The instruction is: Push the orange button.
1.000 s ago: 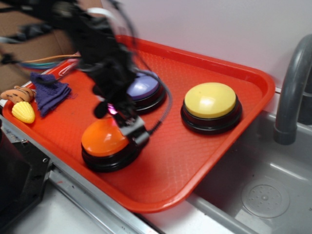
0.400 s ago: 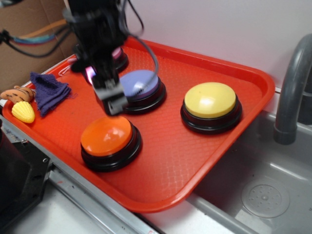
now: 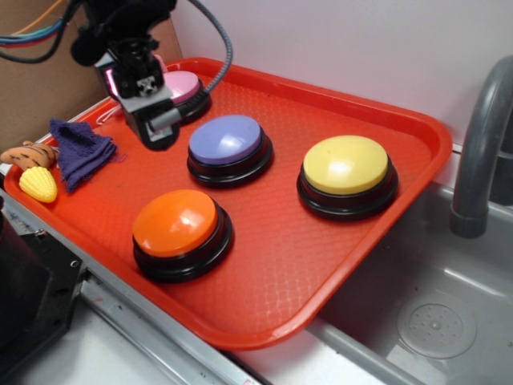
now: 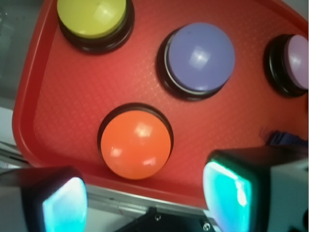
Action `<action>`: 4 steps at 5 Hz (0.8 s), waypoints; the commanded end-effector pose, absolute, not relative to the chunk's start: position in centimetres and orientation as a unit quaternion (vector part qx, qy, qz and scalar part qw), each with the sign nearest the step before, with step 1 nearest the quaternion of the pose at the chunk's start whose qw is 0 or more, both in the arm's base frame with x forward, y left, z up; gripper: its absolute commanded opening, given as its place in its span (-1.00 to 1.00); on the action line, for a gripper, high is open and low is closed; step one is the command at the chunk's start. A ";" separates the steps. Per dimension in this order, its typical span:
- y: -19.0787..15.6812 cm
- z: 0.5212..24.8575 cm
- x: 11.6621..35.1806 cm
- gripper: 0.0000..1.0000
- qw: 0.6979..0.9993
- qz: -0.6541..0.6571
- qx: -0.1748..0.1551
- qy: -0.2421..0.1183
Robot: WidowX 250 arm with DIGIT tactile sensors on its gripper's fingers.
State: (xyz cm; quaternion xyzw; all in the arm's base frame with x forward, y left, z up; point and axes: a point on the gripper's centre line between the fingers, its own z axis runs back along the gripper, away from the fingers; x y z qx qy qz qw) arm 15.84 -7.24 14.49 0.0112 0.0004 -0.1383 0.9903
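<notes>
Orange button [image 3: 175, 224] at 7 o'clock on red tray [image 3: 321, 265], dome bare, nothing touching it. Pincer [image 3: 152, 128] raised well clear toward 11 o'clock, beside purple button [image 3: 226, 139], empty, fingers [image 4: 229, 193] spread apart in wrist view. Yellow button [image 3: 346, 164] at 3 o'clock; pink button [image 3: 183, 85] at far rim. Blue cloth [image 3: 78, 149] and toy corn [image 3: 38, 184] at tray's 9 o'clock edge.
</notes>
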 end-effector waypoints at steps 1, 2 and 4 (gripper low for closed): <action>-6.0 16.3 16.0 1.00 0.994 -0.107 0.015 -0.028; -4.7 16.7 15.9 1.00 0.996 -0.085 0.021 -0.022; -2.6 17.8 15.7 1.00 0.998 -0.041 0.023 -0.028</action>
